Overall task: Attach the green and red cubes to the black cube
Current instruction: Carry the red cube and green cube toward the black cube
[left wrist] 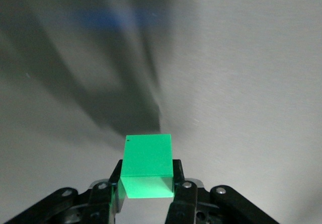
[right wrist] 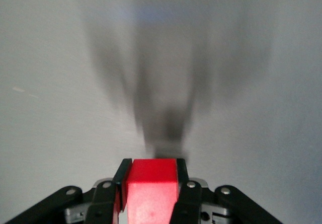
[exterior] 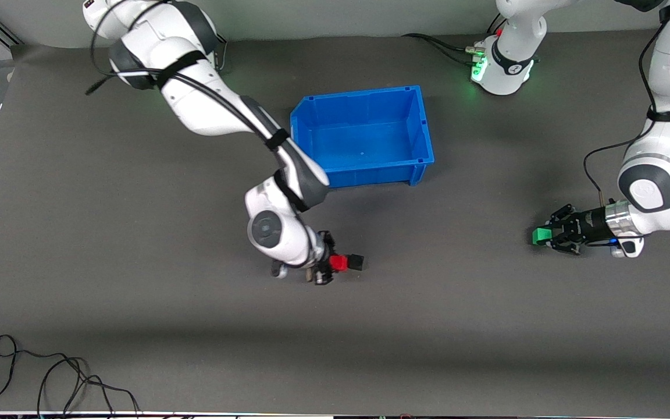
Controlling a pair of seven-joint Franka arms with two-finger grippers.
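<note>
My right gripper (exterior: 335, 263) is shut on the red cube (exterior: 338, 263) over the middle of the table. The black cube (exterior: 356, 262) sits against the red cube's face on the side toward the left arm's end. In the right wrist view the red cube (right wrist: 151, 183) fills the gap between the fingers (right wrist: 122, 173), and the black cube is hidden past it. My left gripper (exterior: 545, 235) is shut on the green cube (exterior: 540, 235) toward the left arm's end of the table. In the left wrist view the green cube (left wrist: 147, 166) sticks out from the fingertips (left wrist: 177, 169).
A blue bin (exterior: 358, 96) stands open, farther from the front camera than the right gripper and toward the arm bases. Loose black cables (exterior: 50, 378) lie near the table's front edge at the right arm's end. The table is dark grey.
</note>
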